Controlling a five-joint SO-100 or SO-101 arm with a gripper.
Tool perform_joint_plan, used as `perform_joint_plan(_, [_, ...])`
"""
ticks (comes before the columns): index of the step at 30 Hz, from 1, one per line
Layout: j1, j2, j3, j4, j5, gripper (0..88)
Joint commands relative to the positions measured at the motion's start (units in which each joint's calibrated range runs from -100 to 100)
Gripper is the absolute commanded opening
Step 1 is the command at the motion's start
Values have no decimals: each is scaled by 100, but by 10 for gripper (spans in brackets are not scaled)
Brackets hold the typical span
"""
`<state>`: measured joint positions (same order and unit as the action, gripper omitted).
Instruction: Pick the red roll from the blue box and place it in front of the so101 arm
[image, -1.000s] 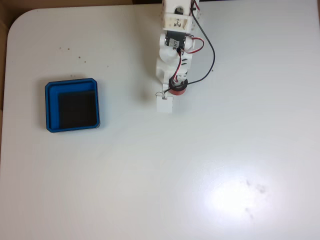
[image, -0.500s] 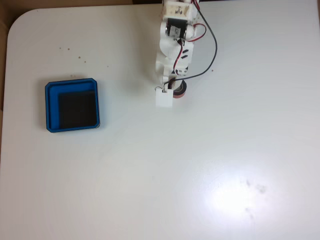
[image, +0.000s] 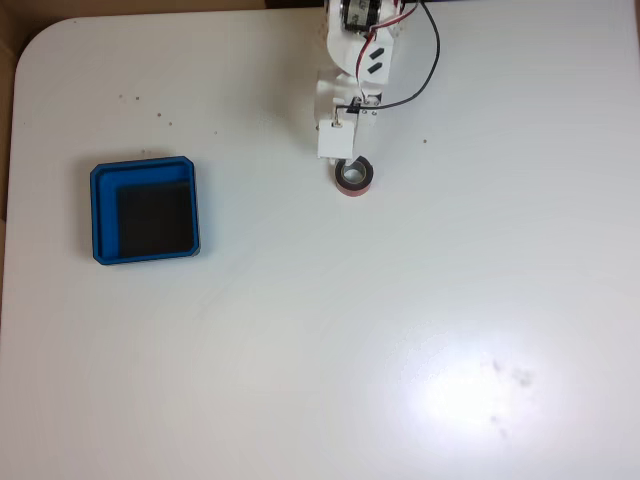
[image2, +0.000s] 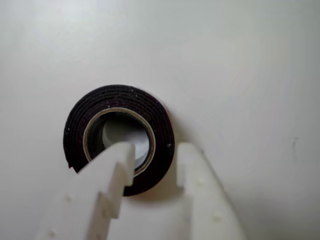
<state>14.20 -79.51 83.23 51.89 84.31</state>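
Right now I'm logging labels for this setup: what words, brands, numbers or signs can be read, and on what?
None can be read.
The so101 arm carries two small dark marks in the fixed view, too small to read as text.
The red roll, the blue box and the table show no print.

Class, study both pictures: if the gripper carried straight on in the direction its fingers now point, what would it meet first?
Most likely the red roll: in the wrist view the gripper straddles its wall, one finger over the hollow core. Beneath lies the white table. Depth is unclear, so the height gap cannot be judged.
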Motion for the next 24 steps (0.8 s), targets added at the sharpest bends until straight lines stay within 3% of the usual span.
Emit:
perform_joint_plan(1, [-18, -619, 159, -73, 27, 73])
perform_joint_plan(19, [-47, -1932, 1201, -230, 19, 73])
perform_joint_plan(24, [-516, -1932, 1470, -775, 19, 73])
